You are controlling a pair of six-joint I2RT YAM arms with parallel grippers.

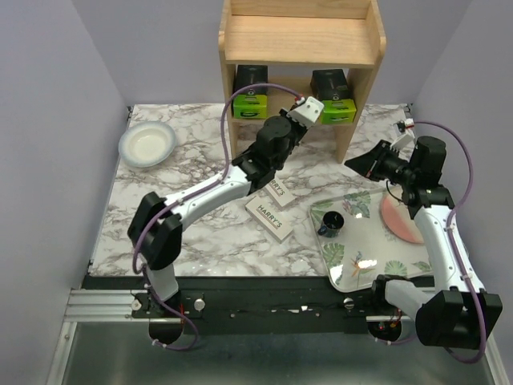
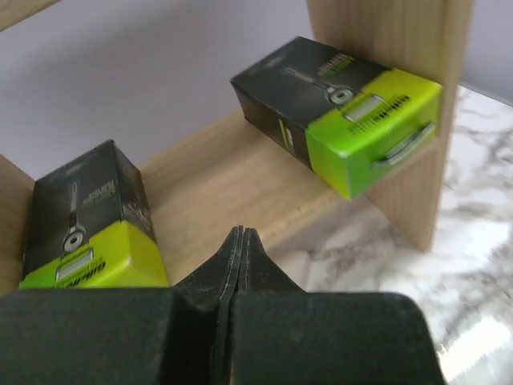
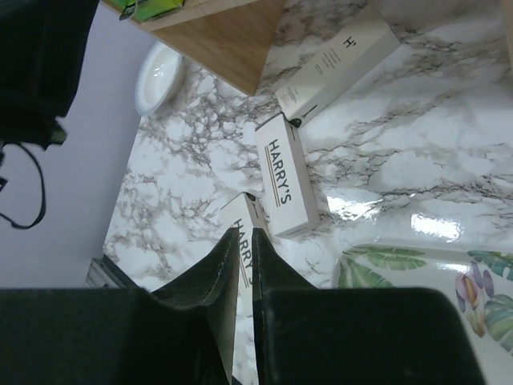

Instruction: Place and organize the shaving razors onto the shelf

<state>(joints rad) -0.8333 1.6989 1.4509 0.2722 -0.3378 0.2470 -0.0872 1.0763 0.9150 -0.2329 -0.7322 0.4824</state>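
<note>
The shelf (image 1: pixel 300 40) is pale natural wood; the left-end pack (image 1: pixel 250 98) and right-end pack (image 1: pixel 333 98) inside it are black with lime-green fronts. The Harry's boxes (image 1: pixel 268 218) before the shelf are white with dark lettering. The counter (image 1: pixel 200 152) is white marble veined grey. The tray (image 1: pixel 373 241) bears green leaves; the cup (image 1: pixel 331 222) is black, the bowl (image 1: pixel 147 144) white

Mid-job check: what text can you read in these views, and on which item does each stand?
"HARRY'S": middle box, along its top face.
"HARRY'S": near box, seen from above.
"H": far box, one large letter; the small line beside it is unreadable.
Left pack and right pack: print too blurred to read.
</note>
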